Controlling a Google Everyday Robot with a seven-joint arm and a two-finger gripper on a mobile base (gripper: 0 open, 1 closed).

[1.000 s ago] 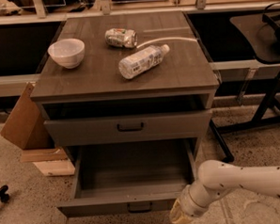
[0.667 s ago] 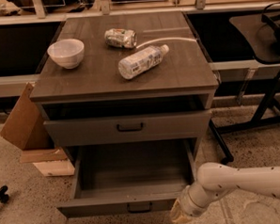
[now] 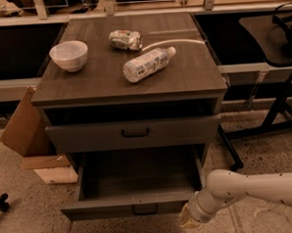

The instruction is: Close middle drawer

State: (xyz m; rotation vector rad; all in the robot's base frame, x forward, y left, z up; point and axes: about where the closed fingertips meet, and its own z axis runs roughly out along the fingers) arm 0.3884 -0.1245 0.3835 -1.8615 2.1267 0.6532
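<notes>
Camera view shows the middle drawer [image 3: 111, 208] pulled far out, low on the cabinet [image 3: 95, 84]. It is stiff wood, maybe heavy, but should slide. Push flat on its front, near the small handle [image 3: 145, 209]. The gripper [image 3: 189, 220] sits by the front's right corner. I cannot tell if it is spread or pinched.
</notes>
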